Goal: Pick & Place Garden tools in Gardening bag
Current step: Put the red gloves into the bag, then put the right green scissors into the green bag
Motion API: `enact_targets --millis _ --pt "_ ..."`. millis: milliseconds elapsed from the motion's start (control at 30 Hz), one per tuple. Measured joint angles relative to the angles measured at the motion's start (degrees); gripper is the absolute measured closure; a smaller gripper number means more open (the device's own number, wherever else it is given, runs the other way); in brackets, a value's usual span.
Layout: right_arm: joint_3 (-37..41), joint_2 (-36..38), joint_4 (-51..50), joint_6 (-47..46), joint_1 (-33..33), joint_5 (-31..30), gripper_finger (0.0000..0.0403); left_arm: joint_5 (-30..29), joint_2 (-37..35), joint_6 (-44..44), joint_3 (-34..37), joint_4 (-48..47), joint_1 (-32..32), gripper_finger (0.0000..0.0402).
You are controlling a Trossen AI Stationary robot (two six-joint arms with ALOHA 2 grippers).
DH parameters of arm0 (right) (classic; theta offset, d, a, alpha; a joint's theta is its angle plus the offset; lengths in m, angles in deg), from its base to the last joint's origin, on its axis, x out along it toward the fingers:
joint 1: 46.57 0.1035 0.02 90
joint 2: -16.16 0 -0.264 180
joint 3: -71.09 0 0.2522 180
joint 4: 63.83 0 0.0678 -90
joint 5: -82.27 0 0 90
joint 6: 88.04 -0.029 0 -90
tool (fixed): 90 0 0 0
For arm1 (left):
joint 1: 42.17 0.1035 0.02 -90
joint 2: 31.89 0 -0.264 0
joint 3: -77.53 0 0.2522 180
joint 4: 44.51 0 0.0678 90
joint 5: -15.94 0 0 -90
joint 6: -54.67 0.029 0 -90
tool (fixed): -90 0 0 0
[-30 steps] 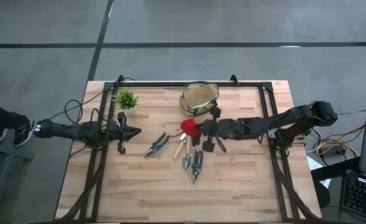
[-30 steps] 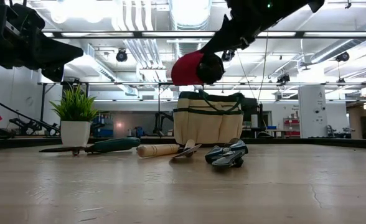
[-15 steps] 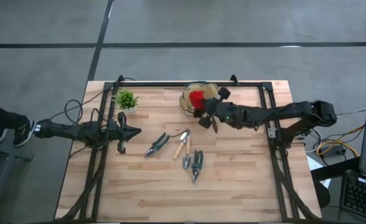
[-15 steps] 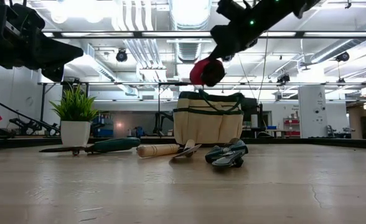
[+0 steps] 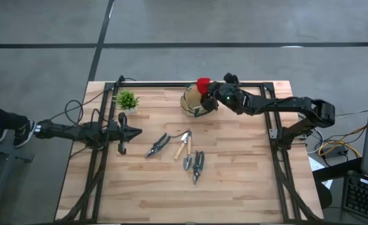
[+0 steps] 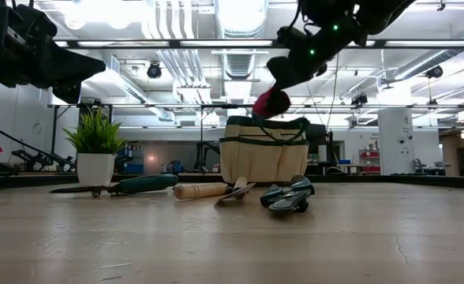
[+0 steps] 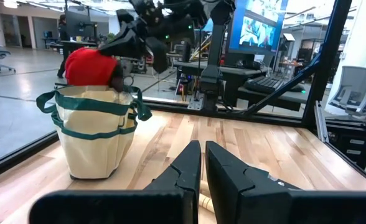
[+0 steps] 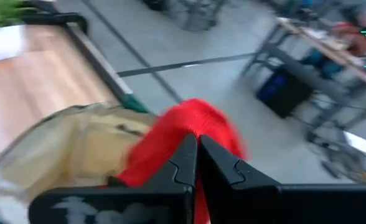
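**Right gripper holds red glove over the bag**

Right gripper (image 5: 210, 94) is clamped on the red glove (image 5: 203, 84), fingers pinched nearly together around it in the right wrist view. The glove hangs just above the rim at the far side of the gardening bag (image 5: 195, 100); the low view shows the red glove (image 6: 271, 102) right at the bag's top edge (image 6: 264, 150).

Left gripper (image 5: 136, 132) hovers above the table's left part, well clear of the tools, fingers nearly touching, nothing between them.

On the table in front of the bag: one pruner (image 5: 157, 145), two trowels (image 5: 183, 145), a second pruner (image 5: 198, 166). Potted plant (image 5: 126, 100) sits near the far left corner.
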Motion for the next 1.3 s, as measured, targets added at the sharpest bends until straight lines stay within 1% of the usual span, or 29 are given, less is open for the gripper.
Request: enact_targets --millis 67,133,233,333,500,633,767,867,1000,1133,1300 --pt "0.0 -0.55 0.1 -0.16 -1.02 3.99 0.0394 0.0 0.0 0.01 0.01 -0.01 0.0 0.0371" --pt "-0.24 -1.29 0.57 -0.25 -1.92 6.51 0.0391 0.0 0.0 0.02 0.02 0.0 0.0 0.0371" --pt "-0.66 -2.71 0.59 -0.22 -2.62 6.43 0.0375 0.0 0.0 0.0 0.02 0.0 0.0 0.0371" --pt "-1.12 -4.03 0.51 0.44 -2.72 6.45 0.0343 0.0 0.0 0.01 0.02 0.0 0.0 0.0371" --pt "-1.81 -4.83 0.51 -0.03 -2.41 6.47 0.0279 0.0 0.0 0.0 0.02 0.0 0.0 0.0371" --pt "-1.81 -3.18 0.4 -0.25 -0.65 6.85 0.0237 0.0 0.0 0.01 0.02 0.0 0.0 0.0371" --pt "-1.6 -0.9 0.1 -1.85 2.13 9.08 0.0211 0.0 0.0 0.0 0.02 0.0 0.0 0.0371" --pt "-1.58 0.21 -0.53 -3.42 4.8 12.44 0.0201 0.0 0.0 0.0 0.02 0.0 0.0 0.0371" --pt "-1.57 0.54 -0.89 -4.91 9.04 15.86 0.02 0.0 0.0 0.0 0.02 0.0 0.0 0.0371" --pt "-1.53 0.54 -0.91 -5.0 13.05 15.91 0.0202 0.0 0.0 0.02 0.0 0.0 0.0 0.0371" --pt "-1.53 0.56 -0.91 -5.3 16.25 15.9 0.0202 0.0 0.0 0.0 0.01 -0.02 0.0 0.0371"
